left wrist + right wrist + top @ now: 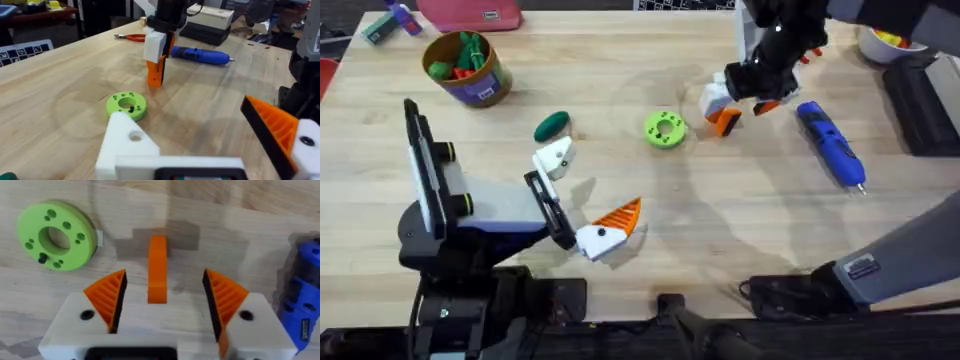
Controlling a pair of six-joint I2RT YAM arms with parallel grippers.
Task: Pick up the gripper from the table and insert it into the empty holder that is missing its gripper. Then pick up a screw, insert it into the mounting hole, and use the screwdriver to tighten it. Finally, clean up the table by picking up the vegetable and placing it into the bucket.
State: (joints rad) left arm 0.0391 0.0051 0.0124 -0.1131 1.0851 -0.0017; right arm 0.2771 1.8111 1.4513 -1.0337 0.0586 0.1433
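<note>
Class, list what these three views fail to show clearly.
- Overhead: the right end effector covers part of the gripper.
- Right wrist: the picture edge cuts off the screwdriver.
- Left wrist: what sits in the green disc is too small to tell.

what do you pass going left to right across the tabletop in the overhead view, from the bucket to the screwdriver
bucket → vegetable → green disc → right gripper poised over the small orange gripper piece → screwdriver
</note>
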